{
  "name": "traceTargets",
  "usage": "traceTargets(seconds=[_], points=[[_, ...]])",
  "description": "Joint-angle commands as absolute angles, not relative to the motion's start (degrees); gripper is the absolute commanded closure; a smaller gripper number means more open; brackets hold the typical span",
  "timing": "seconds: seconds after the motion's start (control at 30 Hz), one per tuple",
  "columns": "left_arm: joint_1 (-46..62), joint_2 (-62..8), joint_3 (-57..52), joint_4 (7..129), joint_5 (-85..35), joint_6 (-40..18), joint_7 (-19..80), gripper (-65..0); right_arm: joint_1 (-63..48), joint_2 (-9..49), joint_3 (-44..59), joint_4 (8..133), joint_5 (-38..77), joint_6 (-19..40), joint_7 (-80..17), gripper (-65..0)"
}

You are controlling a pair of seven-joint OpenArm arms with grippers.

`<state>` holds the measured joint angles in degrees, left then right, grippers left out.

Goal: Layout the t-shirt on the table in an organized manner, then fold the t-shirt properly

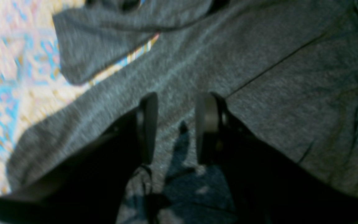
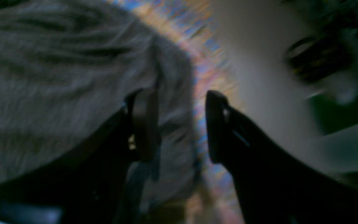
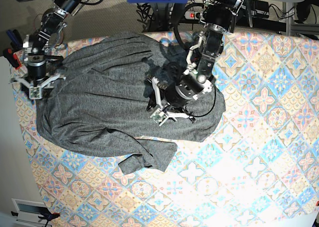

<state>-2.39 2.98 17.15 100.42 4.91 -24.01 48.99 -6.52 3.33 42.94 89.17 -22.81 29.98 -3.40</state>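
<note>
Left gripper [image 1: 176, 127] shows jaws apart over the shirt [image 1: 228, 62], nothing between them, in its wrist view. Right gripper [image 2: 180, 124] in its own view hangs parted at the shirt's edge, holding nothing. From the base camera, the shirt lies crumpled across the table's [image 3: 259, 137] left half.

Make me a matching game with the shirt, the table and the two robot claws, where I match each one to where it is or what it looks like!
Things:
1. t-shirt
2. table
3. left gripper
4. right gripper

Clues:
A. over the middle of the shirt, jaws apart
B. dark grey, wrinkly, spread out
C. at the shirt's edge near the table's side, jaws apart
D. covered in pastel floral tiles

Pairs: 1-B, 2-D, 3-A, 4-C
</note>
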Motion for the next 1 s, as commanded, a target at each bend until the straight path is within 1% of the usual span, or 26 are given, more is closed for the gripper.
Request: traceTargets(seconds=[0.0, 0.2, 0.4, 0.5, 0.73, 0.83, 0.97], points=[[-2.95, 3.30, 17.45, 101.32, 5.58, -23.87, 48.22, -20.8, -4.70, 5.58, 42.59, 88.66, -22.46, 29.23, -2.42, -23.5], [-0.40, 3.30, 17.63, 101.41, 9.19, -23.87, 48.22, -20.8, 2.24, 12.44, 33.98, 80.31, -22.46, 29.58, -2.42, -23.5], [1.89, 3.30, 17.54, 101.49, 12.70, -23.96, 48.13, -20.8, 8.92, 15.87, 27.56, 72.31, -22.46, 29.58, -2.07, -23.5], [2.59, 3.21, 17.45, 101.49, 14.73, -23.96, 48.13, -20.7, 12.09, 17.36, 22.11, 68.35, -22.46, 29.58, -1.98, -23.5], [2.68, 3.03, 17.36, 101.32, 16.84, -23.96, 48.31, -20.8, 20.70, 18.15, 13.23, 58.51, -22.46, 29.58, 3.03, -23.5], [3.65, 0.75, 17.36, 101.14, 16.75, -23.96, 48.31, -20.8, 24.13, 18.24, 9.71, 51.56, -22.46, 29.58, 4.97, -23.5], [5.14, -1.19, 17.27, 101.14, 16.75, -23.96, 48.31, -20.8, 27.82, 19.03, 6.81, 42.42, -22.46, 29.58, 10.15, -23.5]])
